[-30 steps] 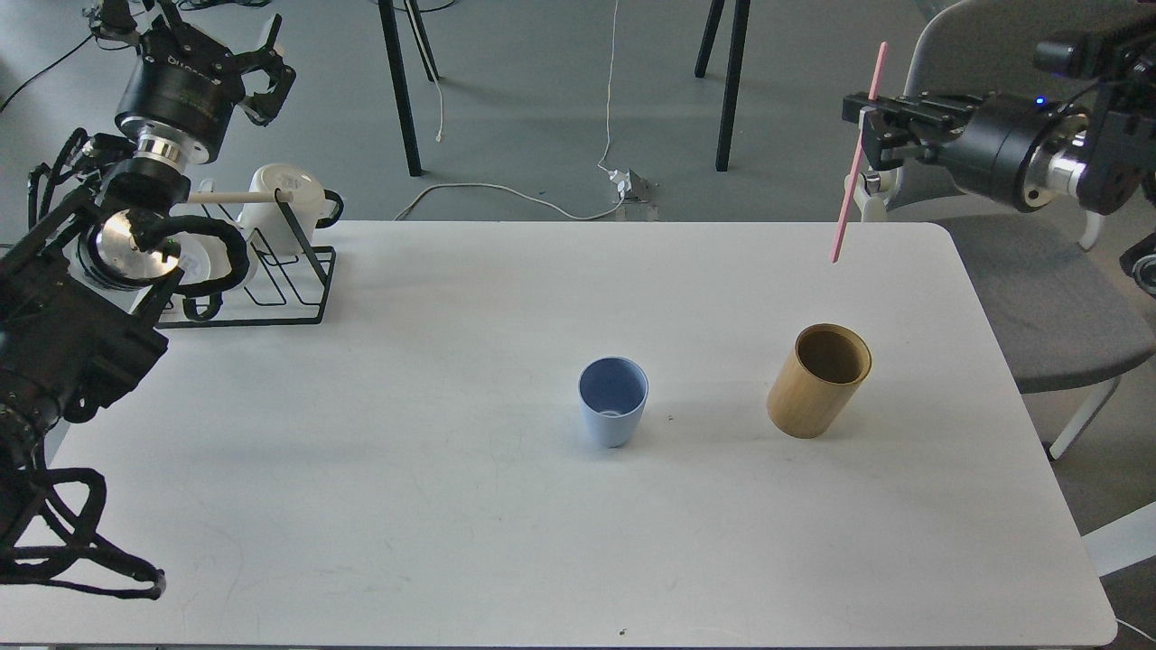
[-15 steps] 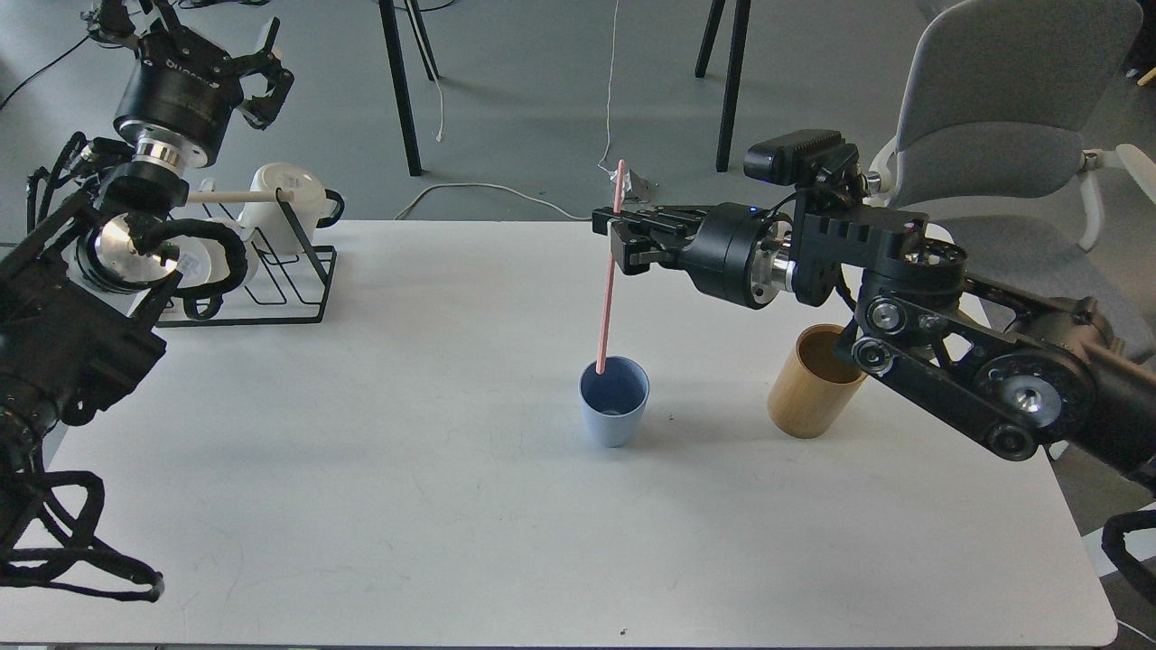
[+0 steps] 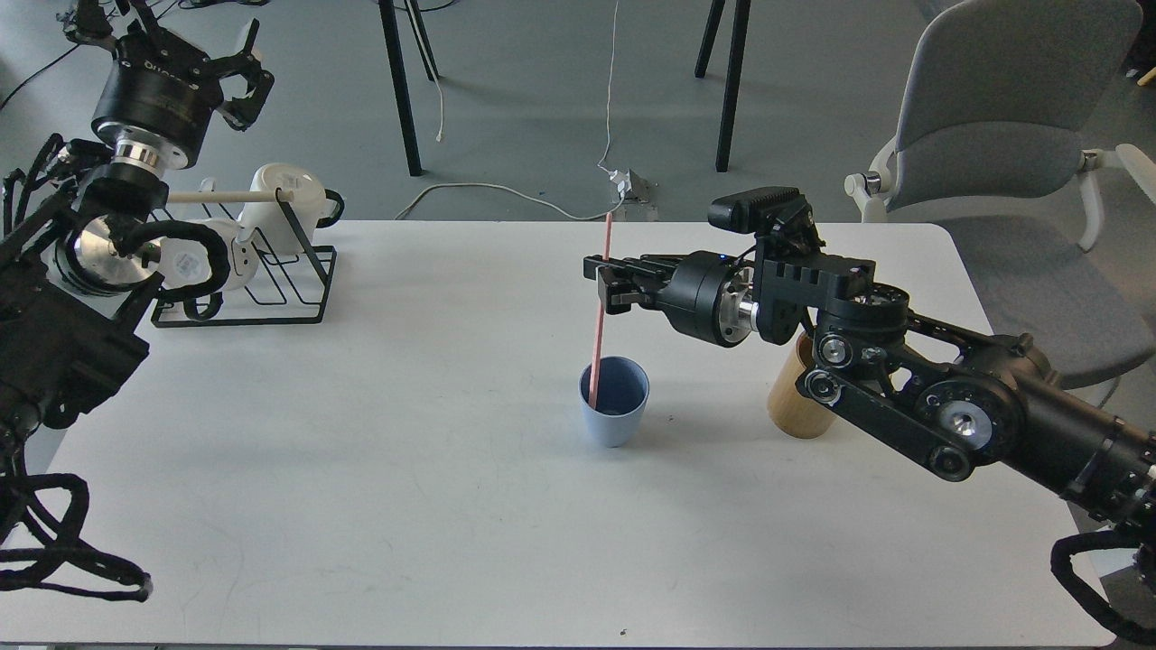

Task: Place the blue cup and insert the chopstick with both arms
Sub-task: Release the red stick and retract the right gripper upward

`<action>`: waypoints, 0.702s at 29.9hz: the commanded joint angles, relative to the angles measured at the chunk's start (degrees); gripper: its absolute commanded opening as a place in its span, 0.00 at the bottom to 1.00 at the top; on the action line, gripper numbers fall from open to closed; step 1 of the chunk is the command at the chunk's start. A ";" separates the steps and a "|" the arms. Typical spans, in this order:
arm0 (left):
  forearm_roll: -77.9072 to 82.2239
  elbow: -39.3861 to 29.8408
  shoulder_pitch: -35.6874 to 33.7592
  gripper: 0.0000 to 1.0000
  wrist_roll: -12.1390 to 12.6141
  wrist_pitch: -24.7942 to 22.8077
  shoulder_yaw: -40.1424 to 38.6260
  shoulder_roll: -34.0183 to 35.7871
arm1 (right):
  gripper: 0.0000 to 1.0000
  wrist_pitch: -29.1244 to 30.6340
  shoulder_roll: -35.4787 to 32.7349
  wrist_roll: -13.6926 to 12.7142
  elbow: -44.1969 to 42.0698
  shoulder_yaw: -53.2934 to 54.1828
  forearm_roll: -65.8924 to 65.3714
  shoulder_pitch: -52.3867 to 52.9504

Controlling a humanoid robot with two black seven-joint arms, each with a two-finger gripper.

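The light-blue cup (image 3: 614,402) stands upright in the middle of the white table (image 3: 406,506). The pink-red chopstick (image 3: 600,307) stands nearly upright with its lower end inside the cup. My right gripper (image 3: 603,284) is shut on the chopstick in its upper part, above the cup. My left gripper (image 3: 237,77) is open and empty, raised at the far left above the black wire rack.
A tan bamboo cylinder (image 3: 795,406) stands right of the cup, partly hidden behind my right arm. A black wire rack (image 3: 271,280) with white mugs (image 3: 284,203) and a pale wooden rod sits at the back left. A grey chair (image 3: 1002,135) stands at the right.
My right gripper has swung in from the far right with the chopstick and lowered it, so its tip now sits inside the blue cup. My left arm has shifted slightly left.
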 commanded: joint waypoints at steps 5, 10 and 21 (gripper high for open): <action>-0.02 0.00 0.00 0.99 0.00 0.00 0.00 -0.06 | 0.12 0.01 0.31 0.00 -0.18 -2.42 0.00 -1.13; 0.07 0.00 0.00 0.99 0.00 0.00 0.00 -0.06 | 0.26 -0.08 0.14 0.00 0.00 -2.42 0.18 -1.31; -0.02 0.00 0.00 0.99 0.00 0.00 0.00 0.29 | 0.74 -0.08 -2.32 0.44 0.62 6.96 2.28 -0.61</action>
